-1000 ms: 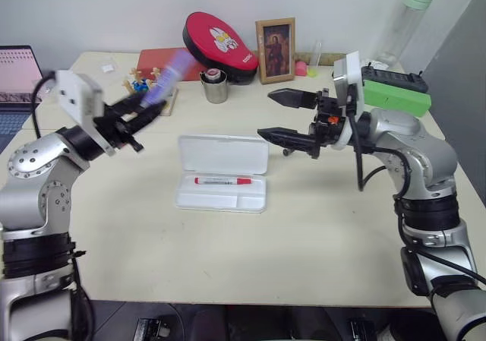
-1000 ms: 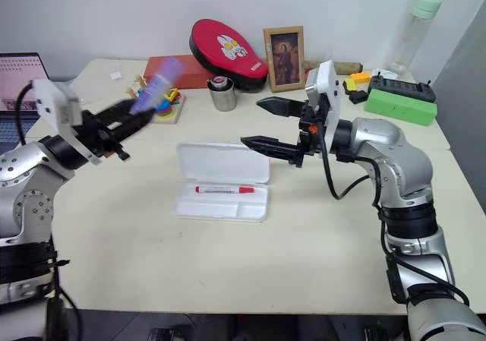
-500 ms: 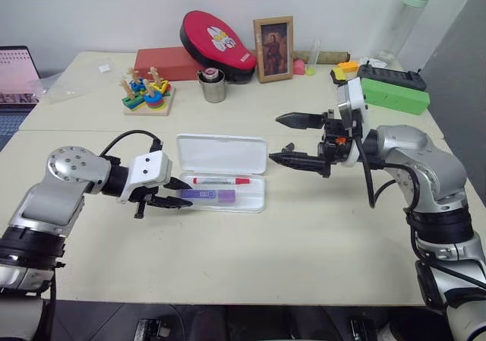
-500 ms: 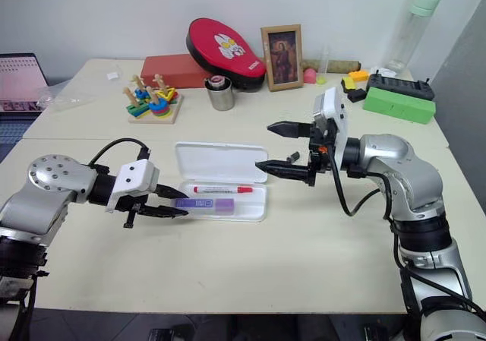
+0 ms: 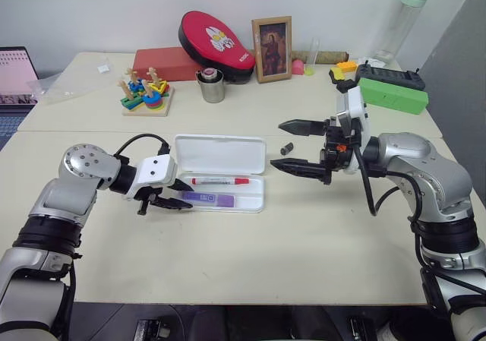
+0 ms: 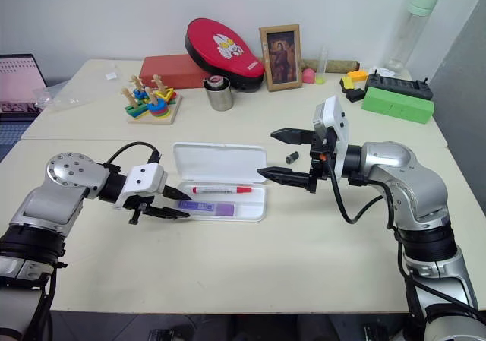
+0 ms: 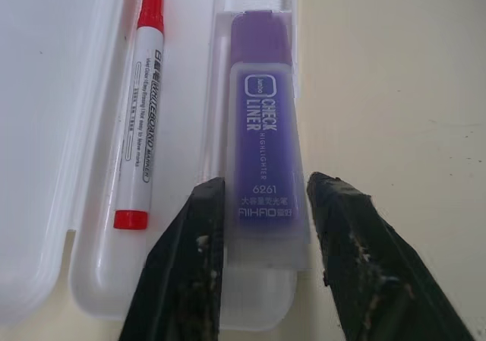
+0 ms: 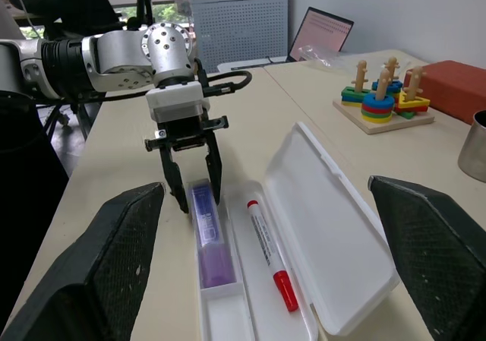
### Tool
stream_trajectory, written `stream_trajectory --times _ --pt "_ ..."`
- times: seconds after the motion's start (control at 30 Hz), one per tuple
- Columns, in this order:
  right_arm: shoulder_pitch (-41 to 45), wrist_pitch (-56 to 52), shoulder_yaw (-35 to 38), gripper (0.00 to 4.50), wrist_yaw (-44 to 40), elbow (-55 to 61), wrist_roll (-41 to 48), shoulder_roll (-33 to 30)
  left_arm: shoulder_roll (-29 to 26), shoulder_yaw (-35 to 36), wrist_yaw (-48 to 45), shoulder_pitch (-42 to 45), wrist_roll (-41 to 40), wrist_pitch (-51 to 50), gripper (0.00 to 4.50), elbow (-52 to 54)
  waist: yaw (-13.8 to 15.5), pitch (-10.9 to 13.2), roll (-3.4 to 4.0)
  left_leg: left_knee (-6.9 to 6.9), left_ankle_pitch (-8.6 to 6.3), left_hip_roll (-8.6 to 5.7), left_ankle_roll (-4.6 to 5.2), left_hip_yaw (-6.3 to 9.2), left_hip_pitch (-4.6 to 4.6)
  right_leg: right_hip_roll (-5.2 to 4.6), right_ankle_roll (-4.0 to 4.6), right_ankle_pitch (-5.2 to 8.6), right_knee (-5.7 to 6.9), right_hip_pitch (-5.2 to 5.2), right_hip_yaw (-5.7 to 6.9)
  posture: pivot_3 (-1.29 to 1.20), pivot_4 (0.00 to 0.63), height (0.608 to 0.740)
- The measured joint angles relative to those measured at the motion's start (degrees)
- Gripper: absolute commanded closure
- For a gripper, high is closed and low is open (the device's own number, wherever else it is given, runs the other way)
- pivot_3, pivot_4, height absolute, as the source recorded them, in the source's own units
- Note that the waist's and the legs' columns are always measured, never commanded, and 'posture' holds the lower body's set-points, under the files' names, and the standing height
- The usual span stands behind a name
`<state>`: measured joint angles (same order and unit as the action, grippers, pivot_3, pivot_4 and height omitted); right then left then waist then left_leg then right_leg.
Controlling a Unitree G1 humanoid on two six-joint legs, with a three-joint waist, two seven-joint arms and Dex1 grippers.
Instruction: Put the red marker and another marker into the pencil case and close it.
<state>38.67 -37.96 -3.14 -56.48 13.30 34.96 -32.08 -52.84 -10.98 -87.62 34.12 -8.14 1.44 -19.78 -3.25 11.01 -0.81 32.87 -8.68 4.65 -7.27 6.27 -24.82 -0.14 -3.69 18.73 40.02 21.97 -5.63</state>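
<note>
The white pencil case (image 5: 220, 153) lies open mid-table, lid back. The red marker (image 5: 220, 181) rests in its rear compartment. The lilac marker (image 5: 209, 197) lies flat in the front compartment. My left gripper (image 5: 182, 195) sits low at the case's left end, and its fingers (image 7: 205, 235) stand open, close on either side of the lilac marker's (image 7: 266, 143) pale end. My right gripper (image 5: 278, 145) hovers just right of the case, wide open and holding nothing, pointing left toward the lid.
A small black cylinder (image 5: 287, 149) lies on the table behind the right gripper. Along the back stand a ring-stacking toy (image 5: 144, 94), a steel cup (image 5: 213, 86), a red pad (image 5: 216, 41), a picture frame (image 5: 273, 48) and a green box (image 5: 391, 94). A laptop (image 5: 15, 71) is far left.
My left gripper came down from the back left with the lilac marker and set it in the case's front compartment; its fingers have since parted. The right gripper has barely moved.
</note>
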Motion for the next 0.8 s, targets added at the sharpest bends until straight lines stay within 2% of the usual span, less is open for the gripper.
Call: stream_trajectory --times 0.1,0.27,0.33,0.4,0.5,0.57,0.67,0.77,0.8 --pt "0.0 0.0 0.0 0.0 0.1 0.0 0.0 0.0 0.3 0.0 -0.1 0.0 0.3 -0.1 1.37 0.0 0.0 0.0 0.0 0.0 0.0 0.0 0.0 0.0 0.0 0.0 0.0 0.0 0.0 0.0 0.0 0.0 0.15 0.74" --pt "0.0 0.1 0.0 0.0 0.9 -0.9 -0.3 0.8 0.6 0.2 1.0 0.0 0.2 -1.0 0.32 0.2 0.0 0.0 0.0 0.01 0.0 0.0 0.0 0.0 0.0 0.0 0.0 0.0 0.02 0.0 0.0 0.0 0.15 0.74" --pt "0.3 1.0 -0.5 0.0 3.9 -3.7 -3.3 1.7 2.2 1.9 2.7 -0.1 -1.7 -3.9 0.05 1.5 0.0 0.0 -0.01 0.05 0.0 0.0 0.0 0.01 0.0 0.0 0.0 0.0 0.02 -0.03 0.0 0.0 0.15 0.74" --pt "1.6 2.1 -1.7 0.0 10.8 -12.2 -9.4 4.6 8.6 6.6 8.9 0.2 -7.7 -10.6 0.05 7.4 0.2 0.0 -0.06 0.15 0.01 -0.02 0.0 0.05 0.01 -0.02 -0.04 -0.02 0.02 -0.14 0.03 0.0 0.15 0.74" --pt "1.5 2.6 -4.2 0.0 15.6 -18.7 -14.2 7.3 13.1 8.6 14.8 0.4 -12.7 -16.1 0.05 14.3 0.2 0.0 -0.06 0.16 0.01 -0.04 -0.01 0.04 0.0 -0.03 -0.06 -0.04 0.01 -0.14 0.01 0.0 0.15 0.74" --pt "2.0 3.8 -4.4 0.0 20.2 -24.3 -17.9 9.4 18.3 12.0 23.0 -0.2 -14.7 -20.1 0.05 19.1 0.0 0.0 -0.06 0.15 0.01 -0.03 -0.01 0.06 0.03 -0.03 -0.05 -0.04 0.02 -0.17 0.03 0.0 0.15 0.74" --pt "4.0 4.1 -3.6 0.0 28.8 -31.2 -22.2 13.1 25.0 13.5 34.3 -0.9 -15.5 -23.4 0.05 24.3 -0.2 0.0 -0.06 0.14 0.02 -0.03 -0.01 0.06 0.04 -0.03 -0.04 -0.05 0.05 -0.16 0.02 0.0 0.15 0.74" --pt "4.9 3.7 -2.8 0.0 33.9 -32.9 -23.7 16.6 26.5 13.4 38.7 -2.4 -15.6 -25.2 0.05 27.9 -0.7 0.0 -0.06 0.09 0.02 -0.03 -0.02 0.06 0.07 -0.02 -0.04 -0.05 0.07 -0.16 0.02 0.0 0.15 0.74" --pt "5.4 2.6 -1.0 0.0 38.2 -33.9 -24.4 19.6 27.0 13.4 40.5 -3.2 -15.5 -26.0 0.05 29.2 -0.9 0.0 -0.06 0.09 0.02 -0.03 -0.02 0.07 0.08 -0.02 -0.04 -0.05 0.08 -0.16 0.03 0.0 0.15 0.74"
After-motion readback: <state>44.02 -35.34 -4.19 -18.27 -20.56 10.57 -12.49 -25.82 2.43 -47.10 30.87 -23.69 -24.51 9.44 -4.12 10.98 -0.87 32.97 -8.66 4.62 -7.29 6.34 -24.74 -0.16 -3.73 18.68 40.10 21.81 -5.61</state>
